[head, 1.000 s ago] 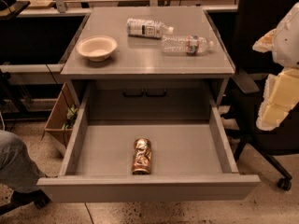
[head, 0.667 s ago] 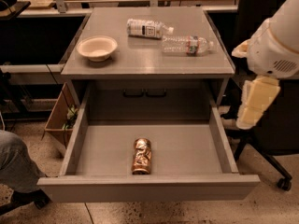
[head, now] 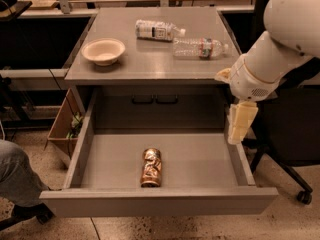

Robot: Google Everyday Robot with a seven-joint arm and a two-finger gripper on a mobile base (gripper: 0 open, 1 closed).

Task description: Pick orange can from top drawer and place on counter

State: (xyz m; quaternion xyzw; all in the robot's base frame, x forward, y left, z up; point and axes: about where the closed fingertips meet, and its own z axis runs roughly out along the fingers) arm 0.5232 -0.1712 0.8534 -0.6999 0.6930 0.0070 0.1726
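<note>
The orange can (head: 151,167) lies on its side on the floor of the open top drawer (head: 205,159), near the front panel and a little left of the middle. The counter (head: 150,59) is the grey cabinet top above the drawer. My gripper (head: 239,126) hangs from the white arm at the right, pointing down over the drawer's right wall. It is well to the right of the can, above it, and holds nothing that I can see.
On the counter are a cream bowl (head: 103,51) at the left and two clear plastic bottles (head: 159,30) (head: 200,48) lying at the back right. A person's knee (head: 15,176) is at the lower left. A chair base (head: 292,181) stands at the right.
My arm has swung in from the right edge toward the drawer, and the gripper now hangs over its right wall. The can has not moved.
</note>
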